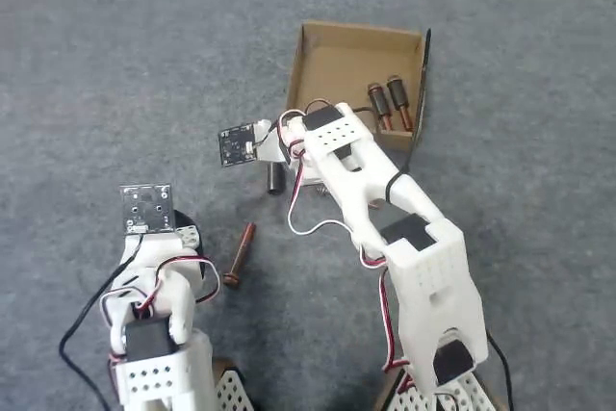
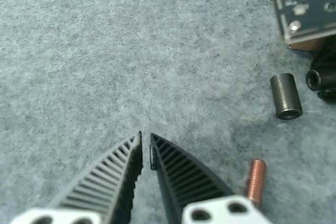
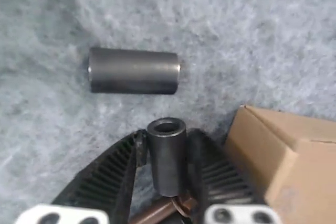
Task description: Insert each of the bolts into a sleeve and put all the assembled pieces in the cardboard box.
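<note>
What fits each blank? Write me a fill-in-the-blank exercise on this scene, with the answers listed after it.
1. The cardboard box already holds ____ assembled pieces.
2. The right gripper is shut on a dark ____.
3. The left gripper, shut over the carpet, holds ____.
4. The loose bolt lies nearer the ____ arm.

Missing words: two; sleeve; nothing; left.

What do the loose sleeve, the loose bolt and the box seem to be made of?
Loose sleeve: probably steel, dark matte finish with a faint sheen along its side. Loose bolt: metal, copper-coloured, perhaps only plated; fine ridges show in the left wrist view. Box: plain brown cardboard, matte, with folded walls.
</note>
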You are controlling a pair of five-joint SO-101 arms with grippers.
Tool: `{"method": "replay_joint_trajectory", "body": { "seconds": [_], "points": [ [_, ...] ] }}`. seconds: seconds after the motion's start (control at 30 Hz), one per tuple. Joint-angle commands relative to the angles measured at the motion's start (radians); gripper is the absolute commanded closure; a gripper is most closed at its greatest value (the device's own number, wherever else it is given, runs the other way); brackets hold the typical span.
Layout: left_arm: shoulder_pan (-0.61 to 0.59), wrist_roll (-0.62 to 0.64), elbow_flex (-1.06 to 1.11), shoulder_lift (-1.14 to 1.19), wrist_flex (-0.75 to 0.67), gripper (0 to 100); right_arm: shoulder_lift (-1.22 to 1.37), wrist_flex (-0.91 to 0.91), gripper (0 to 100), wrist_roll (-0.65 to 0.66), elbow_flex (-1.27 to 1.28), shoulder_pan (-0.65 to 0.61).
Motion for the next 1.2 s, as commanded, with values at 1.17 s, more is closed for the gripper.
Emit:
{"method": "replay_joint_trajectory", "body": {
  "seconds": [1.17],
  "points": [
    [-0.006,-0.009,-0.012,0.003,-0.031,97,-0.688,0.806,99.2,-0.566,-0.095,0.245]
  ]
}}
